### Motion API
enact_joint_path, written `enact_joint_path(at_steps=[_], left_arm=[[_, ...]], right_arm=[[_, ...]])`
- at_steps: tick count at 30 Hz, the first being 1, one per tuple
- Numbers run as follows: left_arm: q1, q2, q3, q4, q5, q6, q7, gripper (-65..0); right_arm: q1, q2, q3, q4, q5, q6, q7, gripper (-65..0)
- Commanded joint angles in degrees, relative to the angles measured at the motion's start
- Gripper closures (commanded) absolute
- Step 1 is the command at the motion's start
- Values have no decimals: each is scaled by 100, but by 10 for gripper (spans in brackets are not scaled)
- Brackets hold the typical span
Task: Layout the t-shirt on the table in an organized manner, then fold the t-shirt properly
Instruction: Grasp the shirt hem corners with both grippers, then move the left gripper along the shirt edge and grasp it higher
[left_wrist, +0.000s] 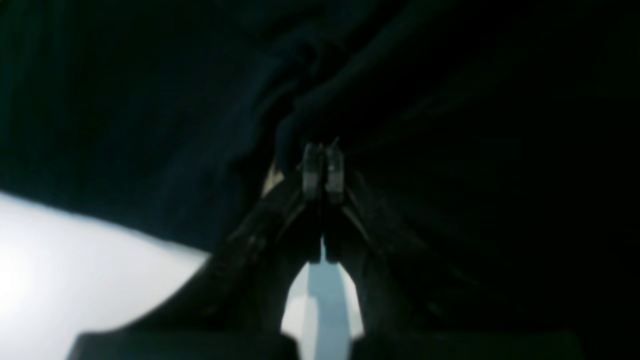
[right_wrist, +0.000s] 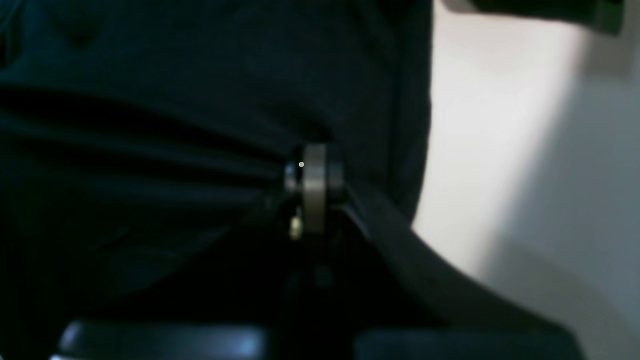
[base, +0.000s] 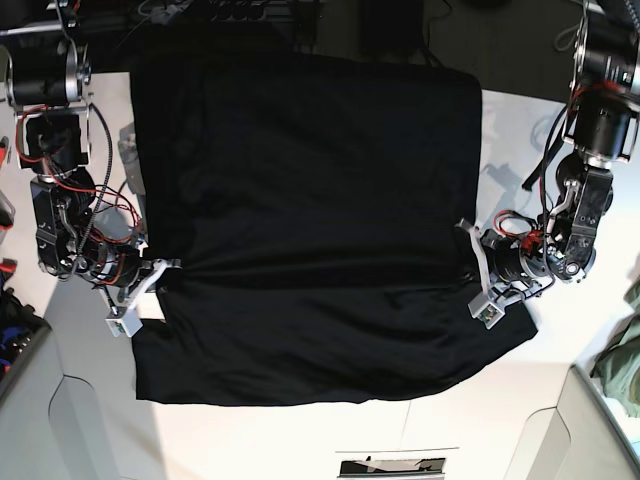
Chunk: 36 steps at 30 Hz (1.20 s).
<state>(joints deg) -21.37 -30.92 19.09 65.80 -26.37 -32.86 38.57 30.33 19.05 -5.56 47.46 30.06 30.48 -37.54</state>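
The black t-shirt (base: 310, 220) lies spread over the white table (base: 450, 425), with a crease running across it between my two grippers. My right gripper (base: 170, 266) sits at the shirt's left edge in the base view, and my left gripper (base: 472, 255) at its right edge. Seen from the left wrist, the left gripper (left_wrist: 323, 152) is shut, with black t-shirt (left_wrist: 175, 100) cloth bunched at its tips. From the right wrist, the right gripper (right_wrist: 314, 172) is shut on a taut pleat of the t-shirt (right_wrist: 175, 90). No print or tag shows.
An olive-green garment (base: 627, 360) lies at the base view's right edge. Cables and arm mounts (base: 50, 90) stand at the table's far corners. Bare white table (left_wrist: 75, 260) shows beside the left gripper, and more table (right_wrist: 490, 125) beside the right one.
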Motion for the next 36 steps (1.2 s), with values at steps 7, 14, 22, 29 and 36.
enact_joint_path(at_steps=[7,14,22,29,36], left_arm=[[-627,299,-31,-210,-170,4,-9,0],[-573,-433,-31,1283,-1285,-52,800,0],[367,-1064,-31,2341,-2398,-688,1357,0],[1639,-713,-31,2575,-2035,-684,1311,0],[2387,-411,-31,2575,-1869,-682,1246,0]], right_arm=[[-575,11,55,1158,-114,-190,-343,0],[-476,17,817,1884,-640,-219,142,0],[402,-2,892,1250,-1150,-374,507,0],[1108,-15,892,-87,-1504,-376,1102,0],[1397,-66,892,-927,-1965,-542,1596,0]])
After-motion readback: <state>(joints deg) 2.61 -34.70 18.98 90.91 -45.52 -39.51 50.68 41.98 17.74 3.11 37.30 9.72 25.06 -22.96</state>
